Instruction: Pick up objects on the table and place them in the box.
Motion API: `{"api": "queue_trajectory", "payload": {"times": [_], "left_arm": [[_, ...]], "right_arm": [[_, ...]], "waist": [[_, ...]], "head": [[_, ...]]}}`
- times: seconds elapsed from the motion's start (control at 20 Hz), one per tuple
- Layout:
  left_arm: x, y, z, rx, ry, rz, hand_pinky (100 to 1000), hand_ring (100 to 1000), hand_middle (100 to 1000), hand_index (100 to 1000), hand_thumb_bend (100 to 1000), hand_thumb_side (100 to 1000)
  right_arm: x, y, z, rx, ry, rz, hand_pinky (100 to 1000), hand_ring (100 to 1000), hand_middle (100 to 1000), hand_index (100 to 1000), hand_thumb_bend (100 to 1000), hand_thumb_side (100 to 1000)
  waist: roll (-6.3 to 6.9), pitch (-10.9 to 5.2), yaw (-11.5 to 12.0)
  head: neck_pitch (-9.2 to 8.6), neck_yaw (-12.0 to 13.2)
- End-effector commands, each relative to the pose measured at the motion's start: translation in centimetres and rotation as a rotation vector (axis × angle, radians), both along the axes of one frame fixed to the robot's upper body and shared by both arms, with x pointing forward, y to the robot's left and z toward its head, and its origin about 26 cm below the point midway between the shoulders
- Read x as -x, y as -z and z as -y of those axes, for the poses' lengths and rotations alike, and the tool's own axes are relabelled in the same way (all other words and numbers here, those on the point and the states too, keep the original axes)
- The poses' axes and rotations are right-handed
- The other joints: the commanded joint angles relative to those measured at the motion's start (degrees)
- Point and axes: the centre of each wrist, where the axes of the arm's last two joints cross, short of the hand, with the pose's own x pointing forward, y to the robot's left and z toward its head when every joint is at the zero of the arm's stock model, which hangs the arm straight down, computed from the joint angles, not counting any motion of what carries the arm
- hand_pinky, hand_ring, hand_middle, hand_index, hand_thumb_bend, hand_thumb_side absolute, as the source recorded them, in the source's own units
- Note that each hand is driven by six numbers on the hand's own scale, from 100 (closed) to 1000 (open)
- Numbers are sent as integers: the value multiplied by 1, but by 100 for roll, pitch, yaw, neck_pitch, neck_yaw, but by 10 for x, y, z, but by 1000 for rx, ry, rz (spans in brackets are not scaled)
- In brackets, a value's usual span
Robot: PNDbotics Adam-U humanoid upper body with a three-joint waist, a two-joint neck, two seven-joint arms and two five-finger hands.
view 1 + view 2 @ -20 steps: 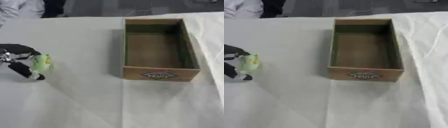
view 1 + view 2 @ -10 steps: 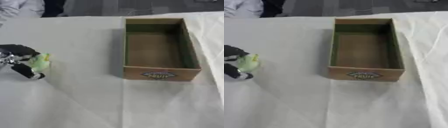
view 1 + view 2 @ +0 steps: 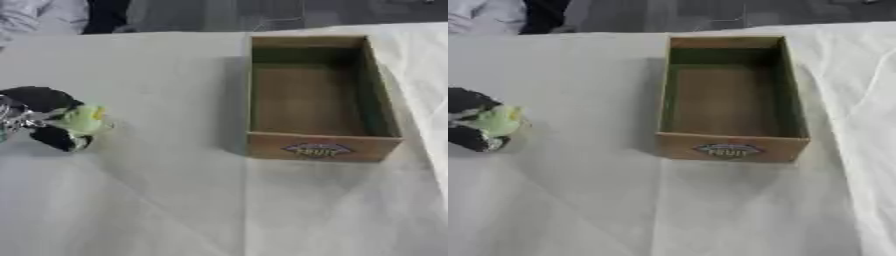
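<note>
Left eye view: near the counter's left edge, the black left hand point(image 3: 39, 117) curls around a small pale-green object point(image 3: 80, 120); the open brown cardboard box point(image 3: 317, 148) sits empty, delivery pending.

Perhaps a lab: cloth-draped table point(image 3: 175, 200).

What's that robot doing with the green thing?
The robot's left hand has its fingers curled round a small light green thing at the left side of the white table. The cardboard box stands open to the right of it, and nothing shows inside it yet. The green thing has not gone into the box. The robot's right hand is not in the pictures.
</note>
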Motion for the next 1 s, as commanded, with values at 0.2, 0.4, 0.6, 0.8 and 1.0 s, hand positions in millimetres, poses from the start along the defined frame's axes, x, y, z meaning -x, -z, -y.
{"api": "queue_trajectory", "payload": {"times": [0.2, 0.4, 0.6, 0.8, 1.0], "left_arm": [[2, -13, -4, -38, 4, 61, 557, 738, 725, 852, 100, 634], [3, -18, -1, -58, 22, 136, 504, 660, 621, 762, 100, 572], [7, -28, 5, -48, 54, 224, 417, 568, 529, 683, 100, 551], [12, -39, 11, -32, 81, 312, 343, 503, 441, 594, 100, 564], [15, -48, 16, -14, 93, 379, 309, 478, 409, 559, 100, 567]], "right_arm": [[3, -9, 1, 19, 0, 28, 796, 832, 665, 739, 100, 1000], [3, -9, 1, 18, 0, 27, 796, 832, 665, 740, 100, 1000], [4, -8, 2, 18, 1, 25, 796, 832, 665, 740, 100, 1000], [4, -7, 2, 18, 1, 21, 796, 832, 665, 740, 100, 1000], [4, -7, 2, 17, 1, 19, 796, 832, 665, 740, 100, 1000]], "waist": [[-9, -98, 7], [-18, -108, 10], [-20, -125, 28], [-12, -153, 40], [-2, -186, 37]], "head": [[-76, 6], [-71, -5], [-50, -31], [-28, -49], [-23, -73]]}}
